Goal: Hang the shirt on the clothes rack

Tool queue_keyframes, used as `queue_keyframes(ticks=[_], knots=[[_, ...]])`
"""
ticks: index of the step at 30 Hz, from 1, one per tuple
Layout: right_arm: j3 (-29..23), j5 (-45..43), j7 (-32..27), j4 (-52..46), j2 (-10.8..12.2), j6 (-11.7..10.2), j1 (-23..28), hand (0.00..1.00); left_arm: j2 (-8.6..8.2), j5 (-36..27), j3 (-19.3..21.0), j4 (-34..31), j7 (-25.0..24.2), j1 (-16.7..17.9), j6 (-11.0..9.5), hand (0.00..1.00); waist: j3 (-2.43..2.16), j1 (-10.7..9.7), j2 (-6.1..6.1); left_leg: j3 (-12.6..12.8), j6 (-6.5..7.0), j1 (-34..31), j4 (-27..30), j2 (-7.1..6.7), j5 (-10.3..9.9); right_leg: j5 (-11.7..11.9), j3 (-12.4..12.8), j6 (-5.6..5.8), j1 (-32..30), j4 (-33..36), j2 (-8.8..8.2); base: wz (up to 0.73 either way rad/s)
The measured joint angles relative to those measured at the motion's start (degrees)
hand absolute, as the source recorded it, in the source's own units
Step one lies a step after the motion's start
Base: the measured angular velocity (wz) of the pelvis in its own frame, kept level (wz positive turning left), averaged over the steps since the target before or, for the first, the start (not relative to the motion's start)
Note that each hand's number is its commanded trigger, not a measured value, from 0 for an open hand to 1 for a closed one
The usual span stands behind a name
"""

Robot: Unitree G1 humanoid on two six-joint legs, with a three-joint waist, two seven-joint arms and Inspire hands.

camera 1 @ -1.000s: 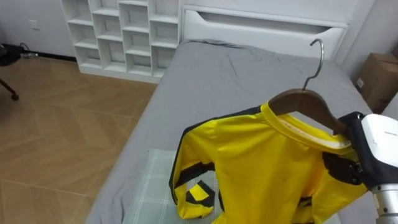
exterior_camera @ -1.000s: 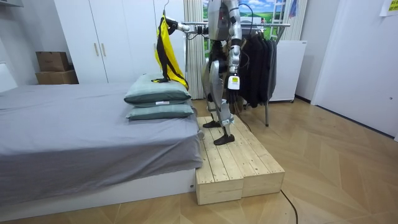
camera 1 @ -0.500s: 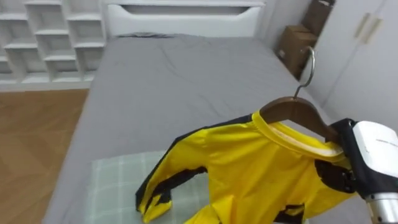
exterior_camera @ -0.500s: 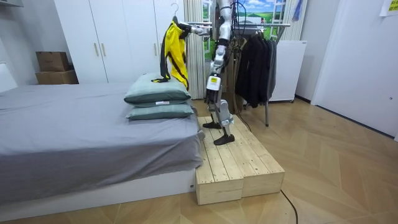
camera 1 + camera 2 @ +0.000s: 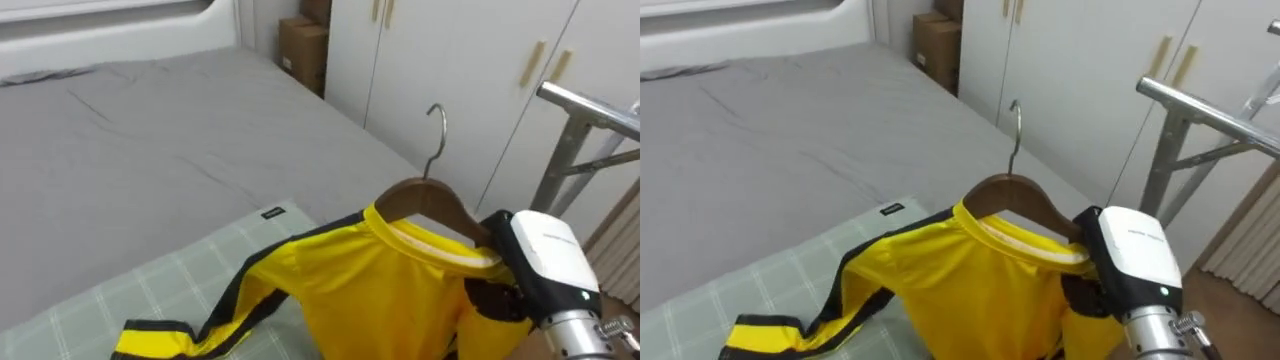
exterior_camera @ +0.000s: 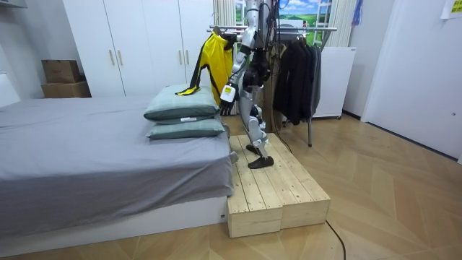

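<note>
A yellow shirt [image 5: 380, 290] with black trim hangs on a brown wooden hanger [image 5: 430, 200] whose metal hook [image 5: 437, 130] points up. My right hand [image 5: 530, 270] grips the hanger's right end through the shirt's shoulder and holds it up in front of me. One black-edged sleeve [image 5: 160, 335] trails down onto the green checked pillow [image 5: 150, 290]. In the room view the shirt [image 6: 213, 61] hangs between the pillows and the clothes rack. My left hand [image 6: 225, 108] hangs low at my side there. I stand on the wooden platform [image 6: 267, 188] beside the bed.
The rack's metal rail [image 5: 590, 105] is close on the right, with dark clothes [image 6: 296, 72] hanging from it. White wardrobe doors [image 5: 450, 60] stand behind. The grey bed [image 5: 150, 130] lies to the left, and a cardboard box [image 5: 300, 45] sits by the wardrobe.
I have turned to my right, away from the bed's shelf side toward the wardrobe and rack. The shirt on its hanger has swung along, nearer the rack in the room view.
</note>
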Motion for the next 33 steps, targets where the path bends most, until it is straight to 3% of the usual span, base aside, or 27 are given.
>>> queue_keyframes(ticks=[1,3,4,5,6,7,8,9,10,11,12,13,14,15,18,24,25,28,30,32,33], knots=[[0.4,0.1,0.1,0.0,0.0,0.0,-0.3,1.0,0.03,-0.2,0.0,0.2,0.1,0.3,0.0,0.0,-0.06,0.0,0.12,-0.3,0.0,-0.2,1.5,0.61,0.0,-0.1,0.6,-0.18,0.1,0.1,0.24,-0.64],[1.1,0.4,0.4,-0.2,0.0,-0.3,-0.4,1.0,0.08,-0.2,1.1,1.2,1.0,1.1,0.4,0.0,-0.27,0.1,0.67,-5.8,0.31,-1.9,7.5,2.12,0.2,-0.3,4.4,-1.0,0.5,0.2,2.01,-0.74],[1.3,0.5,0.5,-0.1,-0.1,-0.3,-0.6,1.0,0.01,-0.2,1.1,1.5,1.2,1.2,0.5,0.0,-0.12,0.1,0.85,-7.6,0.6,-2.5,9.0,2.32,0.4,-0.2,5.2,-1.26,0.9,0.2,2.42,-0.81],[1.5,0.6,0.6,0.3,0.0,-0.2,-0.6,1.0,-0.15,-0.1,0.8,2.9,1.3,1.4,0.8,0.0,-0.01,0.5,0.88,-12.0,1.39,-3.7,10.3,1.41,0.3,-0.3,7.7,-1.64,0.9,0.3,2.92,-0.97],[1.4,0.6,0.7,0.6,0.0,0.2,-0.6,1.0,-0.32,0.0,-0.1,3.8,1.3,1.5,1.2,0.0,0.04,1.3,0.86,-17.3,1.83,-5.0,9.1,-0.74,-0.1,-0.5,10.4,-2.06,0.7,0.3,3.16,-1.01],[1.5,0.6,0.7,0.6,0.0,0.4,-0.7,1.0,-0.36,0.0,-0.3,3.9,1.3,1.8,1.4,0.0,0.06,1.6,0.79,-19.0,1.81,-6.1,8.4,-1.57,-0.1,-0.6,11.6,-1.82,0.4,0.2,3.27,-1.14],[1.5,0.6,0.7,0.6,-0.1,0.6,-0.7,1.0,-0.42,0.3,-0.1,3.9,1.3,2.2,2.2,0.0,0.23,2.6,0.45,-21.8,1.77,-8.0,6.3,-3.16,0.0,-0.3,14.5,-1.33,-0.2,0.2,3.72,-1.26],[2.0,0.6,0.7,0.6,-0.2,0.9,-0.8,1.0,-0.46,1.0,0.0,3.9,1.4,2.9,2.8,0.0,0.08,3.5,0.74,-26.4,1.7,-9.7,3.1,-5.14,0.0,0.4,17.7,-1.19,-0.7,0.0,4.38,-1.36],[2.3,0.6,0.7,0.6,-0.3,0.9,-0.8,1.0,-0.53,1.6,-0.1,3.9,1.5,3.3,3.2,0.0,0.08,3.9,0.74,-28.7,1.65,-10.3,1.5,-5.91,0.2,0.6,19.2,-1.08,-1.1,0.0,4.82,-1.46],[3.0,0.7,0.7,0.6,-0.8,1.0,-0.9,1.0,-0.96,1.9,0.0,3.9,1.5,4.1,3.9,0.0,0.15,4.6,1.36,-32.7,1.58,-11.2,-1.5,-6.88,0.7,1.2,21.8,-0.74,-1.6,0.0,5.91,-1.36],[3.6,0.7,0.7,0.4,-0.9,1.3,-0.9,1.0,-1.45,1.9,0.0,4.2,1.5,4.5,4.9,0.0,-0.33,4.6,2.24,-35.4,1.11,-12.1,-3.9,-7.15,2.1,1.5,23.8,-0.48,-2.3,0.4,6.93,-1.3],[3.8,0.7,0.8,0.4,-0.8,1.4,-0.9,1.0,-1.65,1.9,0.0,4.5,1.5,4.5,5.2,0.0,-0.58,4.6,2.55,-36.4,0.86,-12.1,-4.0,-7.63,2.9,1.6,25.1,-0.24,-2.9,0.8,7.56,-1.14],[4.3,0.7,0.8,0.4,-0.2,1.5,-1.1,1.0,-1.83,1.9,0.0,4.6,1.5,4.4,5.9,0.0,-0.9,4.4,2.97,-36.8,1.34,-12.1,-4.3,-8.28,3.6,2.0,27.8,0.42,-3.7,1.2,8.55,-0.95],[4.5,0.7,0.8,0.4,0.5,1.4,-1.3,1.0,-1.81,1.9,0.0,5.0,1.5,3.8,6.3,0.0,-0.64,3.6,2.23,-35.2,1.63,-12.0,-5.1,-8.46,3.8,2.9,29.1,1.05,-4.4,1.2,8.66,-0.78],[4.4,0.7,0.9,0.5,1.1,1.9,-1.4,1.0,-1.88,1.9,0.0,5.5,1.7,2.2,8.0,0.0,0.02,1.8,1.1,-32.4,1.96,-12.5,-5.7,-8.49,3.9,4.7,30.4,1.81,-5.3,-0.7,9.0,-0.45],[4.3,2.6,0.8,0.4,1.5,4.6,-2.3,1.0,-1.89,1.9,-3.2,5.4,2.1,0.3,10.6,0.0,0.08,-1.4,0.91,-31.1,2.72,-13.7,-6.1,-8.43,4.3,7.8,32.9,2.4,-5.2,-5.5,9.47,-0.14],[4.2,2.5,0.7,0.4,1.5,4.7,-2.3,1.0,-1.89,1.9,-3.8,5.5,2.1,0.1,10.9,0.0,0.1,-1.4,0.95,-30.8,2.82,-13.6,-6.2,-8.42,4.3,7.9,33.0,2.41,-5.2,-5.7,9.48,-0.29],[4.7,1.4,1.0,0.3,2.8,5.4,-2.3,1.0,-2.0,1.7,-3.9,6.3,2.1,0.0,11.0,0.0,0.23,-0.1,1.01,-26.6,3.49,-12.9,-6.2,-7.4,3.6,8.8,34.7,2.41,-5.8,-6.0,10.07,-0.61],[5.0,1.3,1.9,0.3,3.2,5.8,-2.3,1.0,-2.48,1.7,-3.9,8.3,2.1,0.3,11.0,0.0,0.32,1.4,1.07,-22.5,3.3,-11.0,-7.4,-6.96,3.1,9.2,33.3,2.09,-6.3,-6.1,10.03,-0.83],[5.0,2.1,2.0,0.3,3.3,5.9,-2.3,1.0,-2.42,1.7,-3.9,9.6,2.1,0.5,11.2,0.0,0.42,1.6,1.13,-20.5,3.07,-10.3,-7.5,-6.33,2.4,9.4,31.4,1.84,-6.4,-6.2,9.96,-0.66],[4.9,2.5,2.0,0.2,3.3,5.9,-2.3,1.0,-2.44,1.7,-3.9,10.1,2.1,0.5,11.3,0.0,0.4,1.1,1.11,-19.9,3.01,-10.1,-7.6,-6.26,2.4,9.4,31.8,1.83,-6.6,-6.2,10.21,-0.36]])
